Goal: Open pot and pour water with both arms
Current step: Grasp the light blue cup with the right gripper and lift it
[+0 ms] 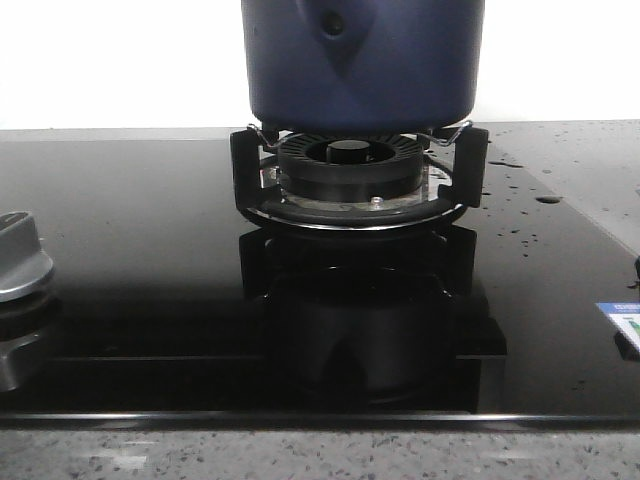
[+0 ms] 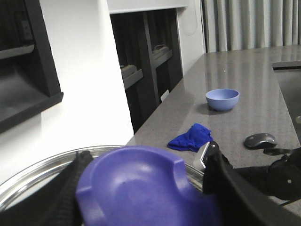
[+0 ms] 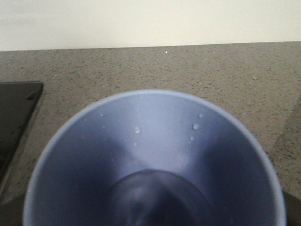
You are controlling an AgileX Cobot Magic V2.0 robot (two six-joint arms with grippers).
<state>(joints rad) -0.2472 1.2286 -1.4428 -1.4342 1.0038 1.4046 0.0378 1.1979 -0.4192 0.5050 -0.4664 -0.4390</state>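
The left claw (image 2: 141, 197) grips the lid (image 2: 141, 188) off the pot (image 1: 362, 60), the right claw's state is hidden behind a wet cup (image 3: 155, 165), so pouring looks finished.

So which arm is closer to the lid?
Left. Its gripper straddles the purple knob on the lid, a finger at each side. The right arm's camera shows only a blue cup over the counter, no lid in sight.
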